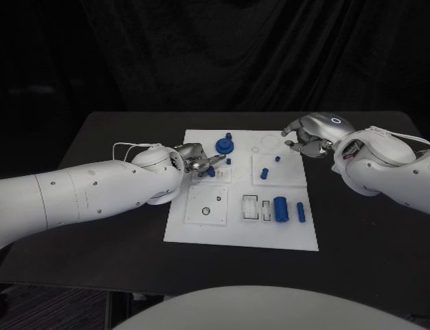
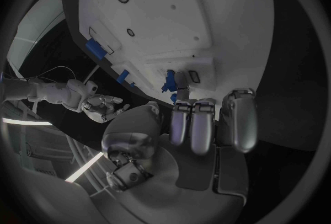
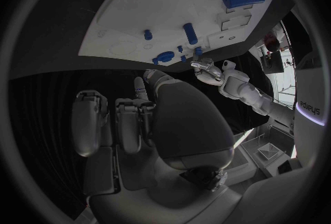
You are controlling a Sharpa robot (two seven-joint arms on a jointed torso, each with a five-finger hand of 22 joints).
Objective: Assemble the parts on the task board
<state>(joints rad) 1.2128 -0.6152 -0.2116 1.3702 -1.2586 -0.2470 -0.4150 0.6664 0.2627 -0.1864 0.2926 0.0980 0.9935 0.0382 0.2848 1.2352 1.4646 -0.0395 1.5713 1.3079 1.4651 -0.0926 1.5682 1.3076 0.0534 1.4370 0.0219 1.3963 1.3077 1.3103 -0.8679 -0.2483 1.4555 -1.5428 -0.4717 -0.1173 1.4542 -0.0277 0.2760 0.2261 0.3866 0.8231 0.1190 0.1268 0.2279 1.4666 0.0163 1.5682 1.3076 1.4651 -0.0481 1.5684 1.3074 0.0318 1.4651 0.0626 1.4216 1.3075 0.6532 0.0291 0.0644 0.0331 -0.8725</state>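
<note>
I'm working in a robotics lab or test cell; black curtains (image 1: pixel 225 48) hang all round behind my black table (image 1: pixel 106 227); a white task board (image 1: pixel 244 234) with small blue parts (image 1: pixel 280 208) sits square in the middle.

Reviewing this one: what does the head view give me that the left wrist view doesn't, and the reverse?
Head view alone: the task board's full outline on the black table, with a large blue cylinder near its front edge.

Left wrist view alone: a close look at the left hand, one fingertip right beside a small blue part; contact cannot be told.

Both: the board, the left hand, and the right hand off the board's far corner.
</note>
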